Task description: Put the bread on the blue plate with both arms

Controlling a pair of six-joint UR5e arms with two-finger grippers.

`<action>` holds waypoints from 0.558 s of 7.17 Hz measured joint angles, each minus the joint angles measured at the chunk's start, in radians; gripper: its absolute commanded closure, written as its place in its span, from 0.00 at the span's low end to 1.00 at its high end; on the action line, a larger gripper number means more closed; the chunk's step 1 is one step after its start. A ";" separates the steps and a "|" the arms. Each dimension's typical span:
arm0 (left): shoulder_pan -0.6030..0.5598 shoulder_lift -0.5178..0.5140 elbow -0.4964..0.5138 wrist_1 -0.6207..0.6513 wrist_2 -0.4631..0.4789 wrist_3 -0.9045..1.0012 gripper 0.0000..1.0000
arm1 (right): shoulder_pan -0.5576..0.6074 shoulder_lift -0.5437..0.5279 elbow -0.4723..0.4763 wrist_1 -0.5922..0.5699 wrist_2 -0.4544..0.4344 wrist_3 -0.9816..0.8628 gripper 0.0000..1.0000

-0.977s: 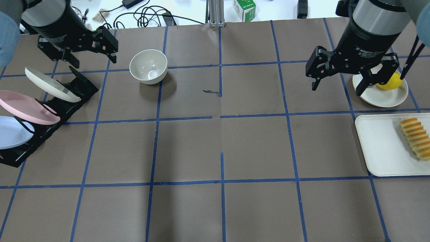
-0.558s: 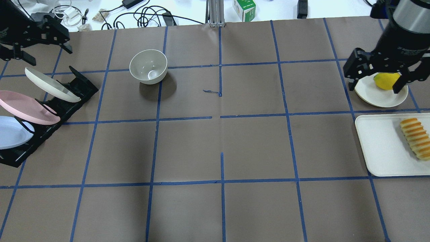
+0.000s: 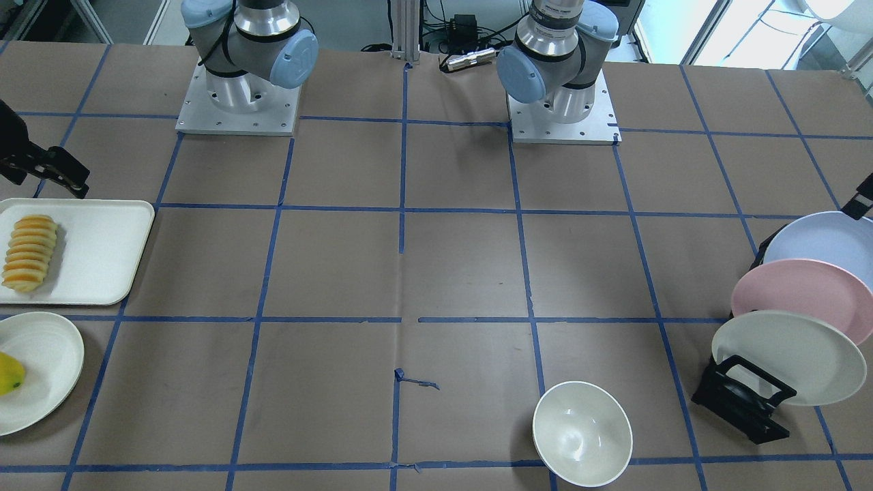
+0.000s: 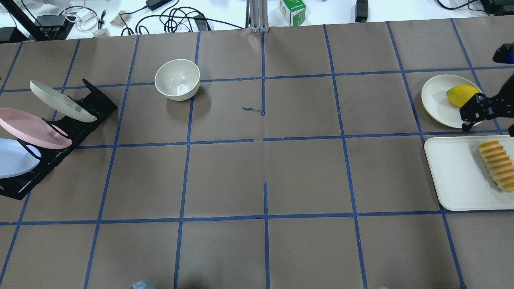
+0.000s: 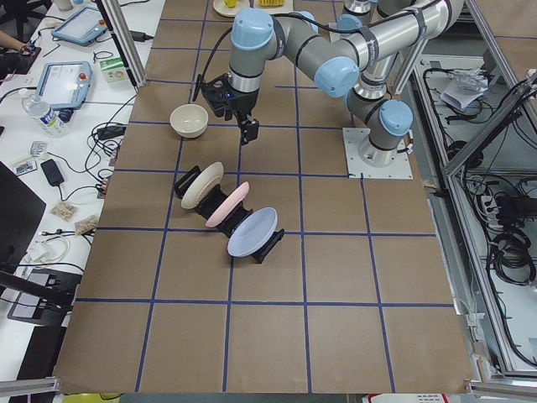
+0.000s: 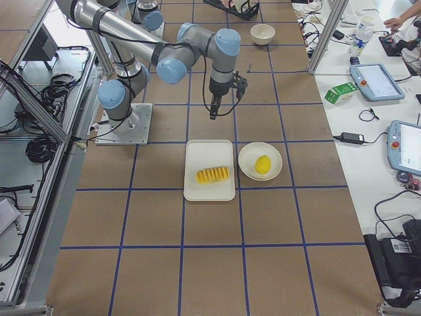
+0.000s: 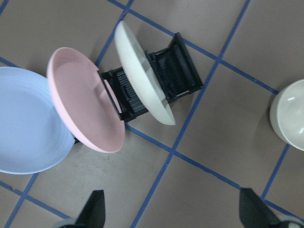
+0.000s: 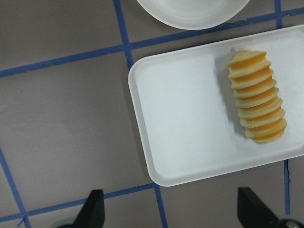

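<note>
Orange-topped and ridged, the bread (image 4: 498,164) lies on a white tray (image 4: 449,176) at the right edge of the overhead frame, and neither arm touches it. The blue plate (image 7: 21,128) stands tilted in a black rack (image 7: 180,76) at the left edge of the left wrist view. A pink plate (image 7: 85,102) overlaps it, and a white plate (image 7: 142,76) stands beyond that.

By my reading nothing of the task is done. The plate has yet to come out of the rack and be laid flat, and the bread has yet to be lifted onto it.

The left gripper (image 7: 173,216) hangs above the rack, fingers spread wide and empty. The right gripper (image 8: 171,211) hangs over the tray, likewise spread and empty.

Both wrist views show only the fingertips, at the bottom edge. Overhead, the left gripper is out of frame and the right is cut by the right edge. The blue plate is cropped at the frame's left, and how its slot grips it cannot be made out.
</note>
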 measured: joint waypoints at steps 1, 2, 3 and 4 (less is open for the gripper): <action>0.075 -0.032 -0.001 0.016 0.015 0.029 0.00 | -0.056 0.034 0.022 -0.055 0.001 -0.082 0.00; 0.146 -0.077 -0.005 0.077 0.023 0.053 0.00 | -0.100 0.091 0.031 -0.133 0.002 -0.169 0.00; 0.188 -0.136 -0.008 0.160 0.027 0.068 0.00 | -0.132 0.149 0.033 -0.205 0.004 -0.235 0.00; 0.206 -0.196 -0.005 0.212 0.036 0.075 0.01 | -0.158 0.203 0.033 -0.257 0.007 -0.281 0.00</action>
